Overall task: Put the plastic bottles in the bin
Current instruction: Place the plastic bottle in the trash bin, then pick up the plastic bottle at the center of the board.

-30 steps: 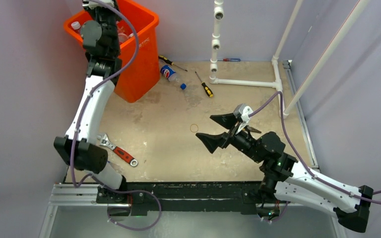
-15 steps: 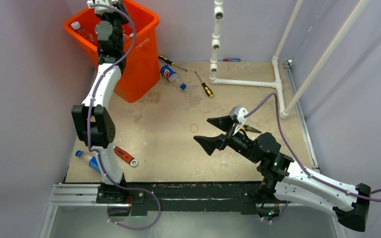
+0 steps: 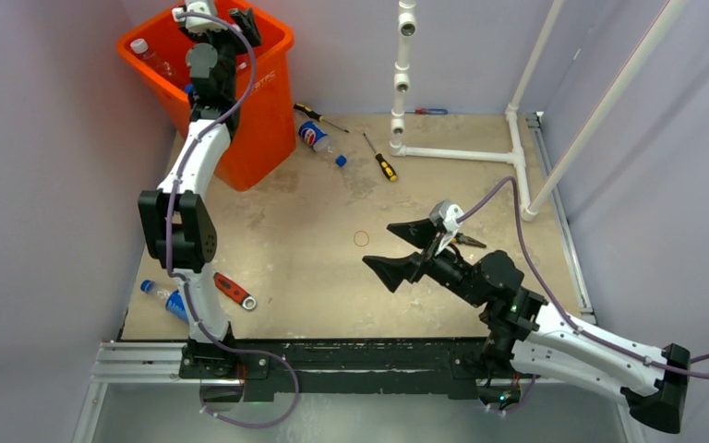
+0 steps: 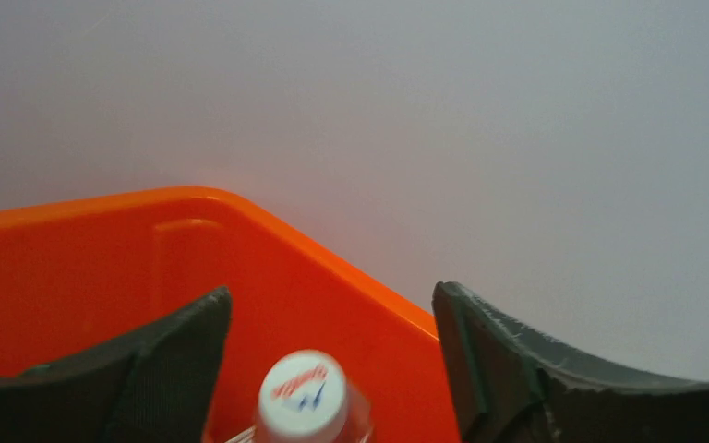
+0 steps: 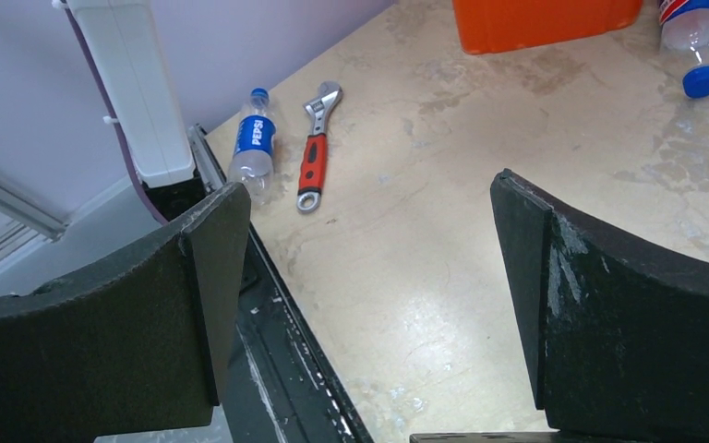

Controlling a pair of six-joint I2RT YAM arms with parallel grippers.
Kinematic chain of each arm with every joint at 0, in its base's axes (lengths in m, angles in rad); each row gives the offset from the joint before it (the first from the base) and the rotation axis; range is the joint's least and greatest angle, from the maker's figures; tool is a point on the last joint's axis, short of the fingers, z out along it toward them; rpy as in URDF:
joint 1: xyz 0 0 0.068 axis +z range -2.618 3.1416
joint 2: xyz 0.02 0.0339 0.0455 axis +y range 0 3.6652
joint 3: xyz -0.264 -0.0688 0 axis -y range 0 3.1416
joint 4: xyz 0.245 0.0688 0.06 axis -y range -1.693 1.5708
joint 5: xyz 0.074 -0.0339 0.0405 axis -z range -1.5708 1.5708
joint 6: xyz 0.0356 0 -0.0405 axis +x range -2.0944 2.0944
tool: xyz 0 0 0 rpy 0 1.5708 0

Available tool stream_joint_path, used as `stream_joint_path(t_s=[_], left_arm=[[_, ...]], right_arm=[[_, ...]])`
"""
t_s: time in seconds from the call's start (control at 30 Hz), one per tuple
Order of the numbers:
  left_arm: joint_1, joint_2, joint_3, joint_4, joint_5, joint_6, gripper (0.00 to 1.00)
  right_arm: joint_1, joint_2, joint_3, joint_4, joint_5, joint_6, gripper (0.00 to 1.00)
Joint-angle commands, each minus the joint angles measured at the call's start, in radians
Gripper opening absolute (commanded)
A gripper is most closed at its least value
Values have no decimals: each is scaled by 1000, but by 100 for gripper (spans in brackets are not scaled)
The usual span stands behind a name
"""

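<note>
Since a moment ago my left gripper (image 4: 330, 309) has spread apart over the bin (image 3: 263, 111), a white-capped bottle (image 4: 303, 399) loose between its fingers (image 4: 171, 365). My right gripper (image 3: 380, 245) hangs wide, empty. One blue-capped bottle (image 3: 316, 137) lies beside the bin; a Pepsi bottle (image 3: 162, 297) lies near the red-handled wrench (image 3: 231, 290).

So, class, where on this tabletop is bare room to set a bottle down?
Bare: the middle, between the tall orange plastic bin, the red-handled metal wrench and the open right pincer. Crowded: right of the bin, around the blue-labelled clear plastic bottle and yellow-handled screwdriver.
</note>
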Motion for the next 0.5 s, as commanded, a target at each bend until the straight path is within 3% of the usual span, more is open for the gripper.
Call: stream_joint_path(t_s=[0.0, 0.23, 0.47], left_arm=[[12, -55, -14, 8, 18, -70, 88], [10, -230, 30, 8, -10, -111, 96], [-46, -550, -152, -99, -12, -192, 98]], right_arm=[[1, -26, 15, -2, 30, 8, 99], [1, -15, 34, -8, 66, 2, 99], [1, 89, 75, 15, 187, 77, 99]])
